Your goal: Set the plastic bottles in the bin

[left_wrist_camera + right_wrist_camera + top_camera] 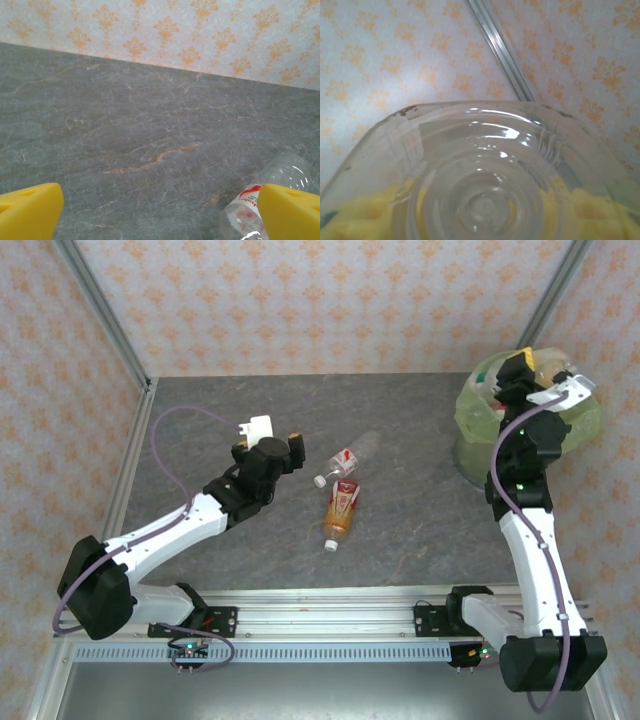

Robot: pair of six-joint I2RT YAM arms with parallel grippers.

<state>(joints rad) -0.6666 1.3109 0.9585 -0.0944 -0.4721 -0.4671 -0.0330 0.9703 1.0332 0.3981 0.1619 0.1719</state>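
Right gripper is clamped on a clear bottle over the green-bagged bin. Left gripper hangs wide open next to a red-label bottle and an amber bottle lying on the table.

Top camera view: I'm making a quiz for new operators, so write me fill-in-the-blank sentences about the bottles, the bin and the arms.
1. On the table lie ___ bottles: a clear bottle and an amber bottle.
2. The bin is lined with a ___ bag.
3. The right fingers hold a third bottle above the ___.
4. The left fingers stand ___ near the clear bottle.
Missing words: two; green; bin; open
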